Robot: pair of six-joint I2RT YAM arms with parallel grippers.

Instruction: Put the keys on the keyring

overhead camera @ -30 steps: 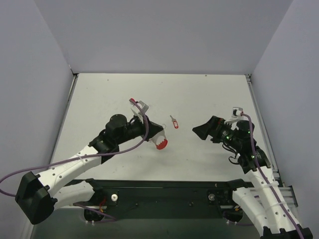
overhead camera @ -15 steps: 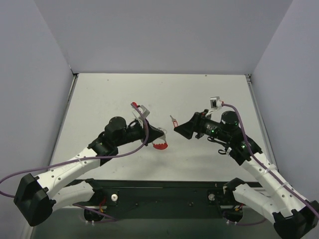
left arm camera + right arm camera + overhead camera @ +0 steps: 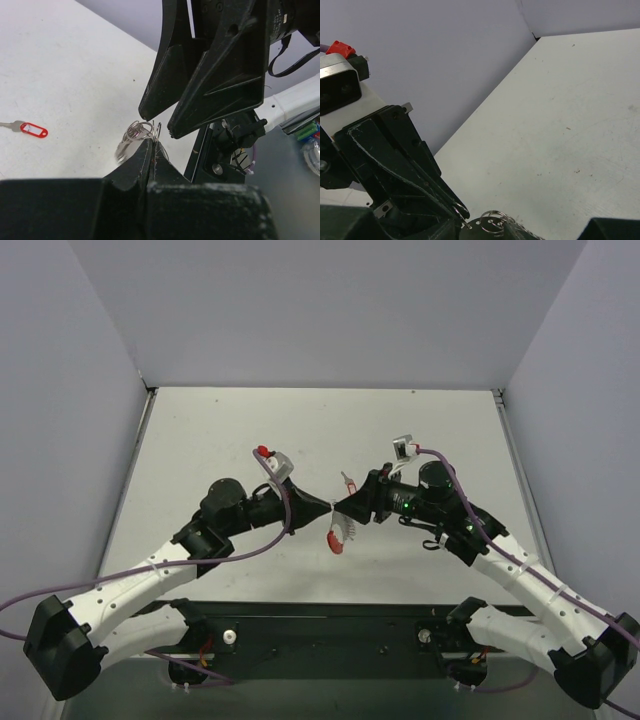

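a white tabletop (image 3: 230, 430), flecked with a few small dark marks, fills the middle of the overhead view. three plain, pale grey-lilac walls box it in: a back wall (image 3: 320, 310), a left wall (image 3: 60, 440) and a right wall (image 3: 590, 420). they meet the table at its far and side edges. a thin metal strip (image 3: 517, 455) runs along the table's right edge and a second strip (image 3: 131, 455) along the left. a black frame (image 3: 330, 625) spans the near edge. the light is even and diffuse.

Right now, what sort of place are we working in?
Probably a robot test cell: a white table boxed in by plain grey walls, with a black mounting frame along its near edge.
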